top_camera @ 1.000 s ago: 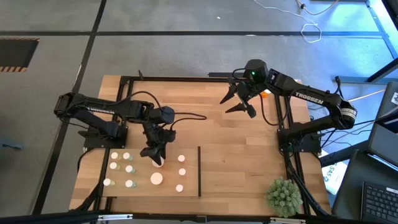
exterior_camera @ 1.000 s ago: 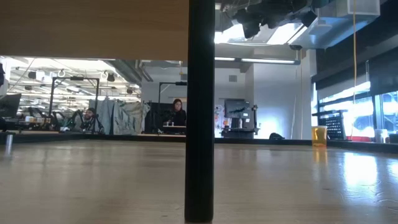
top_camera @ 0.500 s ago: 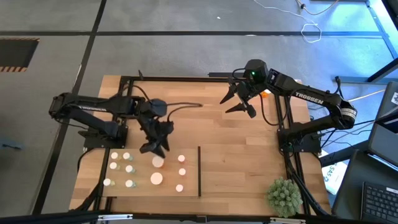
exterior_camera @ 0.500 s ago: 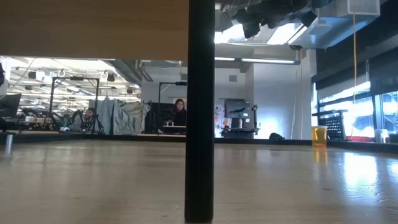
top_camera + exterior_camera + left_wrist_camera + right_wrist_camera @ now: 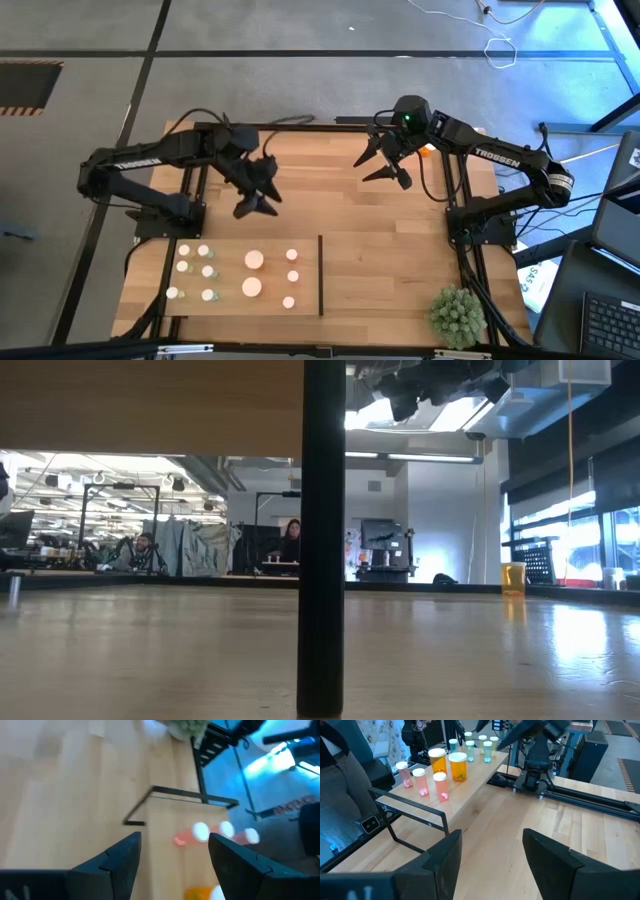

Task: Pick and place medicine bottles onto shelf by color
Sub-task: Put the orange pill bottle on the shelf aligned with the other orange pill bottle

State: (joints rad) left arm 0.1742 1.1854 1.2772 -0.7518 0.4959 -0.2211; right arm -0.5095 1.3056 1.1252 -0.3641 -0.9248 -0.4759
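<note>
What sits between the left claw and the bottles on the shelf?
Nothing: in the high view only bare tabletop separates the open left claw from the bottles on the shelf.

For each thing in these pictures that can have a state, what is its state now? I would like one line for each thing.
left gripper: open, empty, raised over the bare tabletop, away from the shelf.
right gripper: open, empty, over the table's far side.
medicine bottles: upright, capped, grouped on the shelf.
shelf: raised above the table, bottles only on one side of its divider.
divider: upright.
plant ball: at the table corner, untouched.
</note>
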